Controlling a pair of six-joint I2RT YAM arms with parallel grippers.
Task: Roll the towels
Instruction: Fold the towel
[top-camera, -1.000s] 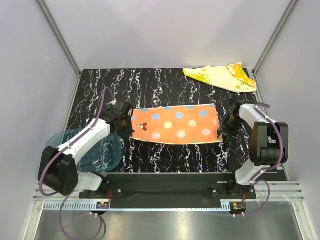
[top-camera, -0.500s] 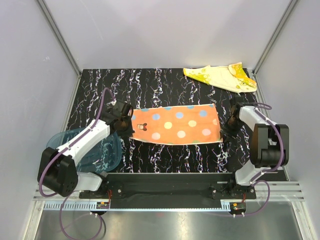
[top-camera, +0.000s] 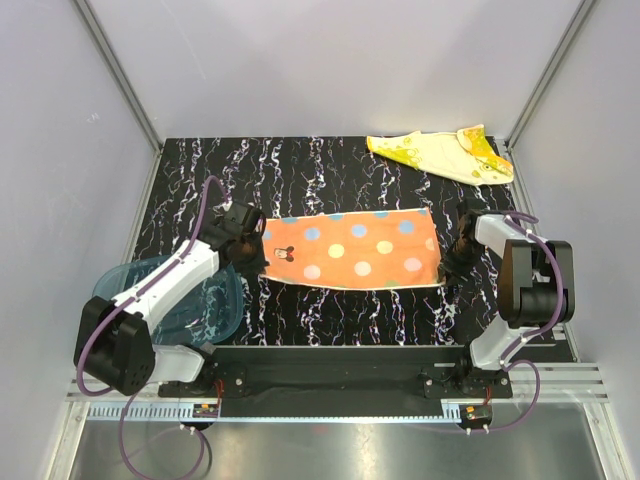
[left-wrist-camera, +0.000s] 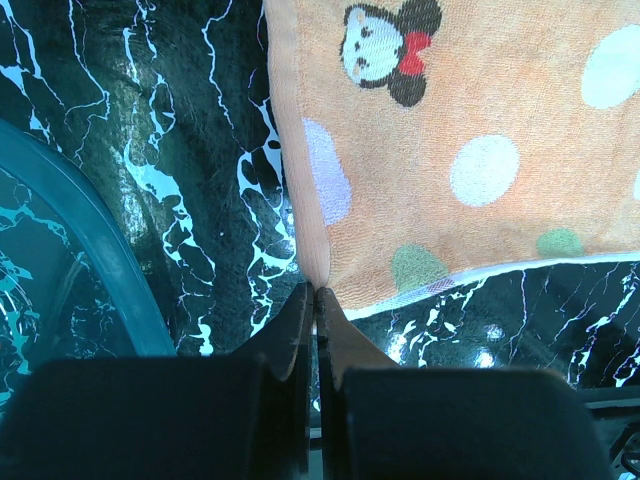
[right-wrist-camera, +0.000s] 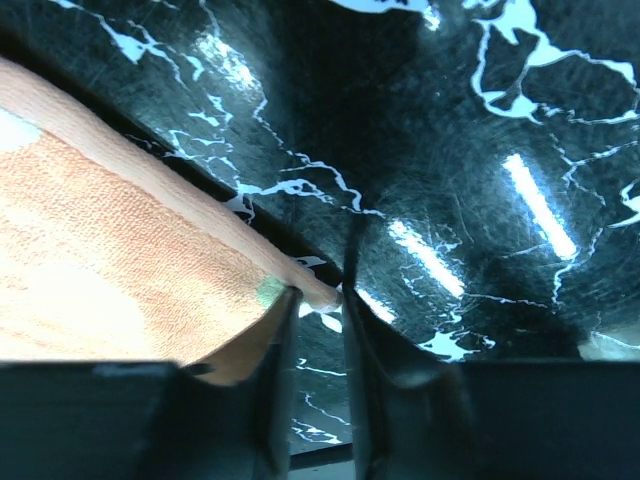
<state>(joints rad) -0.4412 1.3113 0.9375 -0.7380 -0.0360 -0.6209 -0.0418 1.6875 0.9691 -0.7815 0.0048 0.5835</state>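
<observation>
Likely risk: the thin corner at the right gripper slips out when lifted, so the orange towel skews and rolls crooked. That gripper's jaws stand narrowly parted around the towel's four o'clock corner, and I cannot tell whether they grip it. The left gripper is pressed together, pinching the eight o'clock corner. The towel lies flat and unrolled at the centre of the black marbled table, orange with pale dots and a cartoon mouse. The yellow towel lies crumpled at one o'clock.
</observation>
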